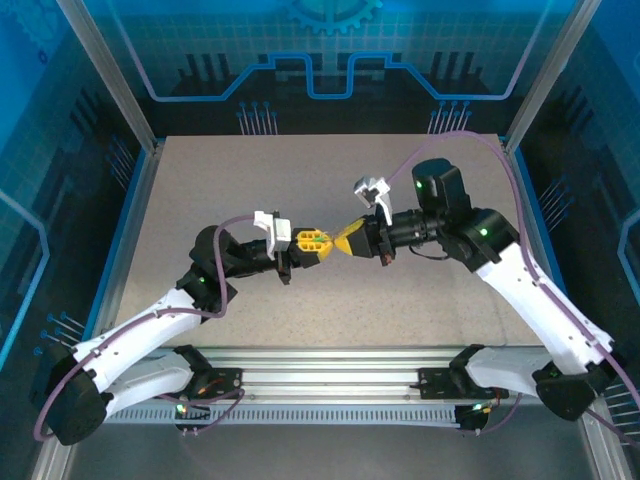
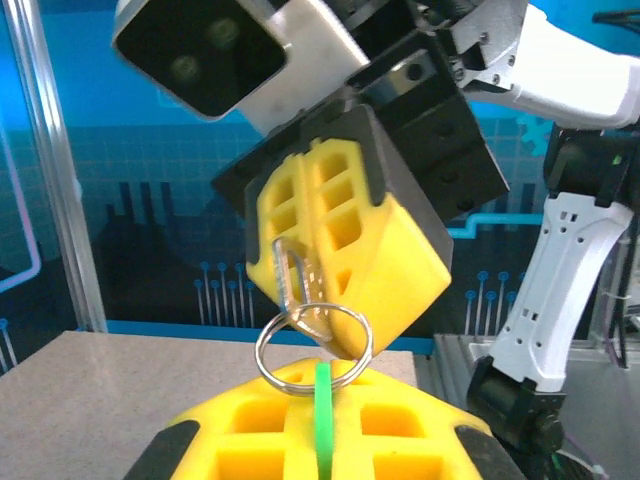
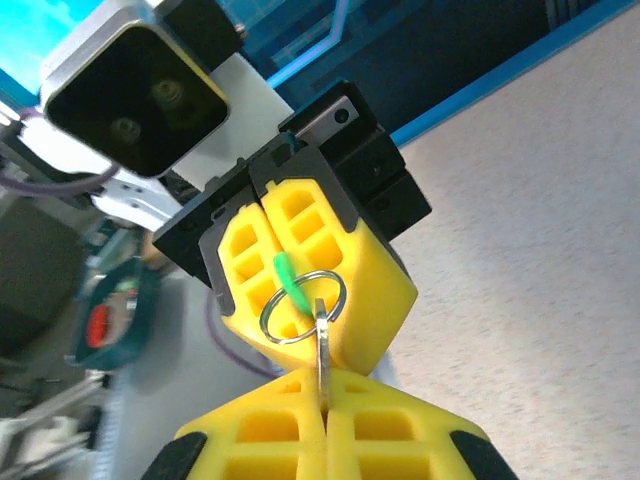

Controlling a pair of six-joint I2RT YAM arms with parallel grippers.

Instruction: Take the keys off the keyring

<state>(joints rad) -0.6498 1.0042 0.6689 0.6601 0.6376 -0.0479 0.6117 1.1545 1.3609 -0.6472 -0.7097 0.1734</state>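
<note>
A: Status? Where's the ring?

B: Mid-air over the table, between the two sets of fingertips, grippers nose to nose. Left gripper is pressed together on the green tab (key or tag, can't tell). Right gripper is pressed together on the silver key.

A: Both threaded?

B: Yes, tab and key both pass through the ring. It sits just off the left fingertips, so it's nearer the left arm.

A: Key axis?

B: Straight out of the seam between the right fingers, pointing at the left gripper, roughly along the line between the arms. Holed end is at the ring, the rest is buried between the fingers.

A: Next move?

B: My read: the key has to walk round the ring's coil to the split end. Pulling straight apart along that axis would only tension it. It needs the key turned against the ring. Risk is the tab slipping out of the left pinch.
</note>
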